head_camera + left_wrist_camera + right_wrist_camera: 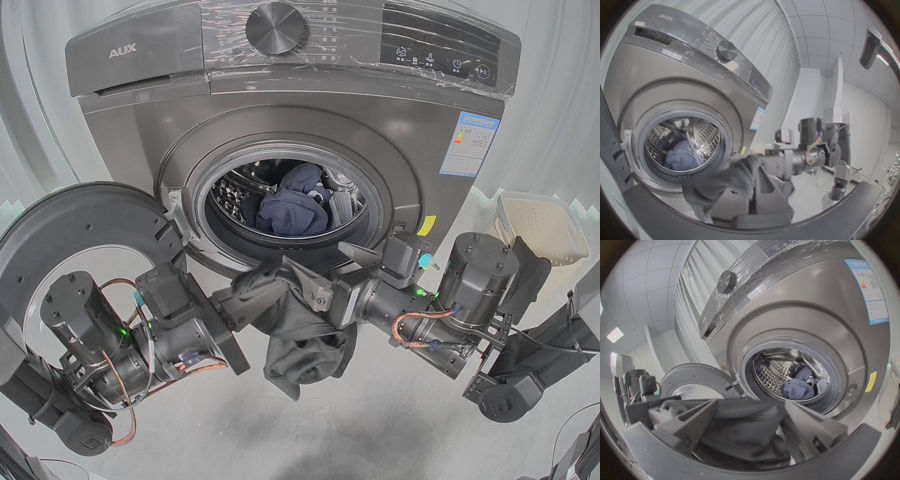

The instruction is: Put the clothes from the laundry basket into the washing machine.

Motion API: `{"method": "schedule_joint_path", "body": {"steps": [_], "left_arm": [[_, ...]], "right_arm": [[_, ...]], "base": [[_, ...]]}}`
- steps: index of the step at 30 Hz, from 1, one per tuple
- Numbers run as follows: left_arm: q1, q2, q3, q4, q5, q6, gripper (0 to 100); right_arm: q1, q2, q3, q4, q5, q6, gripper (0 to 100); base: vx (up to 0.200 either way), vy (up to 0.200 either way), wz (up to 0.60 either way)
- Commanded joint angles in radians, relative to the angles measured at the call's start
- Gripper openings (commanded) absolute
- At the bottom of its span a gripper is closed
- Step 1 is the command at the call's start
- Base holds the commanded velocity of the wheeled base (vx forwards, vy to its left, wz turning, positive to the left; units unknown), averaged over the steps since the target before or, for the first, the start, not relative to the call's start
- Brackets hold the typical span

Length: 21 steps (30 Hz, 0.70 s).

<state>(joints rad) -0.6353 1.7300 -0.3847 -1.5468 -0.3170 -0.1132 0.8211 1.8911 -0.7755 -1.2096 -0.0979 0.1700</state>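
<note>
Head view puts a dark grey garment (300, 350) slung between the two arms, just below and in front of the washing machine (125, 137), whose door (75, 225) stands swung wide to the robot's left. The left pincer (269, 290) looks clenched on the garment's upper edge: in the left wrist view its fingers stand close together with cloth bunched over them. The right pincer (750, 405) is released, its jaws spread wide with the cloth lying loosely between them. Most of the fabric hangs straight down toward the floor, so its long axis is vertical, while the drum opening (287, 187) lies ahead of and above both pincers. I judge the coming move turns on that offset: the cloth must go up and forward over the lower rim, and the left arm, the one with the hold, seems the one to carry it. Navy clothes (294, 209) already lie inside the drum. The laundry basket (550, 231) sits off to the robot's right, a dark cloth (531, 275) draped over its near edge.
</note>
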Motion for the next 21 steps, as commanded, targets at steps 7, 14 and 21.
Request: {"method": "schedule_joint_path", "body": {"steps": [7,14,21], "left_arm": [[0.074,0.006,-0.085,-0.001,0.007,-0.034,0],[0.075,0.002,-0.115,-0.001,0.01,-0.037,0],[0.074,0.005,-0.141,-0.001,0.046,-0.043,0]], "right_arm": [[-0.06,-0.052,0.142,-0.002,0.01,-0.035,100],[-0.092,-0.04,0.17,0.007,0.012,-0.05,100],[-0.095,0.0,0.176,-0.002,0.012,-0.055,100]], "base": [[0.0,0.0,0.0],[0.0,0.0,0.0],[0.0,0.0,0.0]]}}
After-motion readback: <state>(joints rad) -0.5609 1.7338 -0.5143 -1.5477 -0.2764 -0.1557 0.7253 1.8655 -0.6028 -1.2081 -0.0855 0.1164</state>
